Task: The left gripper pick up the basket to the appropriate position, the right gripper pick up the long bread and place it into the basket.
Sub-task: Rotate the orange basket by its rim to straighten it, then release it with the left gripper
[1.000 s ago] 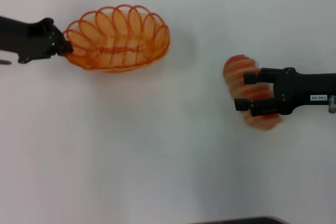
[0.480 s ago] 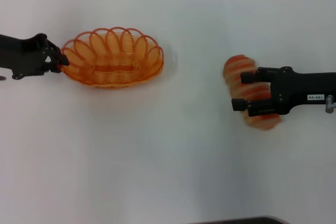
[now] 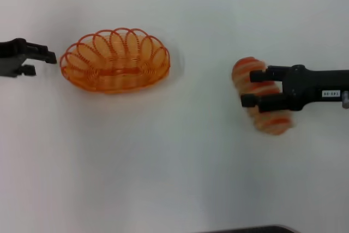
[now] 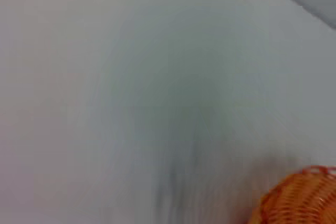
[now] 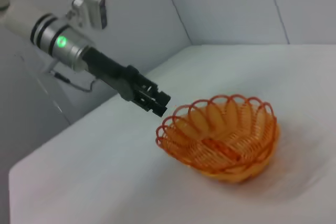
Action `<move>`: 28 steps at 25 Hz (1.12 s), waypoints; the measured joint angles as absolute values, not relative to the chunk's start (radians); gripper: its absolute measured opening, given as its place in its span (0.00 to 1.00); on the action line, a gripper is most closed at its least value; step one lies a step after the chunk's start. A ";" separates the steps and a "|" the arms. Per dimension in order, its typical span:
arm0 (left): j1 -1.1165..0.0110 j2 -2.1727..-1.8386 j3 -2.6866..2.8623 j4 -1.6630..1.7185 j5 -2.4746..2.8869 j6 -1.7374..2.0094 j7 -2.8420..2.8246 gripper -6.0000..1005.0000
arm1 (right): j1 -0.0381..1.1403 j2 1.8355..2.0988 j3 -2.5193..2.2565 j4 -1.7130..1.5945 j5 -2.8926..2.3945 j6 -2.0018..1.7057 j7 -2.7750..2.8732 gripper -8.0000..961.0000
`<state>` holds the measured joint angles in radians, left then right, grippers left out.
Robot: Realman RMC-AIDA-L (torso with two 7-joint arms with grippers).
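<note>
The orange wire basket (image 3: pixel 114 61) stands upright on the white table at the left; it also shows in the right wrist view (image 5: pixel 220 140) and at the edge of the left wrist view (image 4: pixel 302 198). My left gripper (image 3: pixel 43 64) is open and empty, a short gap to the left of the basket's rim, also seen in the right wrist view (image 5: pixel 156 102). The long bread (image 3: pixel 262 118), tan with orange-red stripes, lies at the right. My right gripper (image 3: pixel 252 88) has its fingers across the loaf's middle and is open over it.
The white table (image 3: pixel 163 162) holds only the basket and the bread. A dark edge (image 3: pixel 245 228) shows at the table's near side. A grey wall (image 5: pixel 236 3) stands behind the table's far edge.
My left gripper set the basket down, let go of its rim and drew back to the left. My right gripper shifted slightly and its fingers stayed open over the bread.
</note>
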<state>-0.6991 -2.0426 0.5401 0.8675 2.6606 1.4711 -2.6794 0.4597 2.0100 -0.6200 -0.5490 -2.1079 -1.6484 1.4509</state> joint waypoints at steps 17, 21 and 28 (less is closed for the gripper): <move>-0.559 -2.071 0.524 0.886 2.335 1.691 -1.702 0.66 | 0.499 2.002 -0.516 -0.543 -2.106 -1.598 1.620 0.95; -0.513 -2.081 0.486 0.828 2.244 1.730 -1.542 0.68 | 0.499 2.008 -0.517 -0.543 -2.106 -1.597 1.624 0.95; -0.482 -2.086 0.472 0.738 2.242 1.762 -1.464 0.70 | 0.515 2.006 -0.521 -0.543 -2.106 -1.596 1.625 0.95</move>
